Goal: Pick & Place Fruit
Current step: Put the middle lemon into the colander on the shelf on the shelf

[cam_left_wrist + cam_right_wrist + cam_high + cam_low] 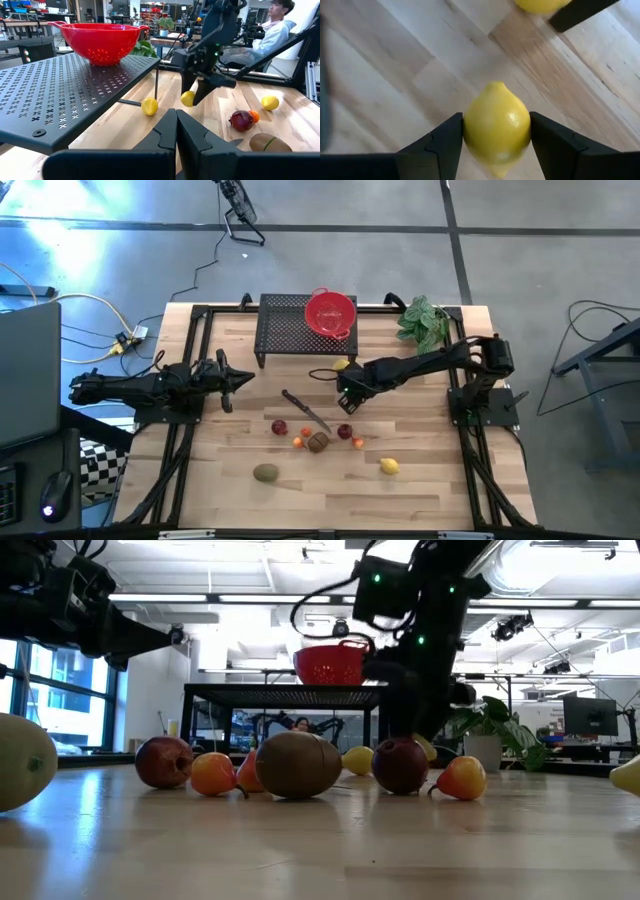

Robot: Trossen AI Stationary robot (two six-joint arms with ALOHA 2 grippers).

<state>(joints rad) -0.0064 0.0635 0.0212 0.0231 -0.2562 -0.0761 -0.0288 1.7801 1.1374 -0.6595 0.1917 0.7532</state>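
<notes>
Right gripper point(192, 97): jaws clamp a lemon point(496, 127) just above the wooden table point(430, 480), front of the rack point(285, 330).
Left gripper point(228, 380): parked left, jaws shut, empty.
Risk: round skin could squirt free; a second lemon point(149, 106) sits nearby.
Room: red colander point(330, 312) on rack; seated person behind.

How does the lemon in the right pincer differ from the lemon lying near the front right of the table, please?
The gripped lemon sits between the right pincer's fingers, lifted off the wood; the front lemon rests free on the table. The gripped one hangs close to the black mesh rack; the front one lies far from it, past the other fruit. Both are yellow and similar in size.
</notes>
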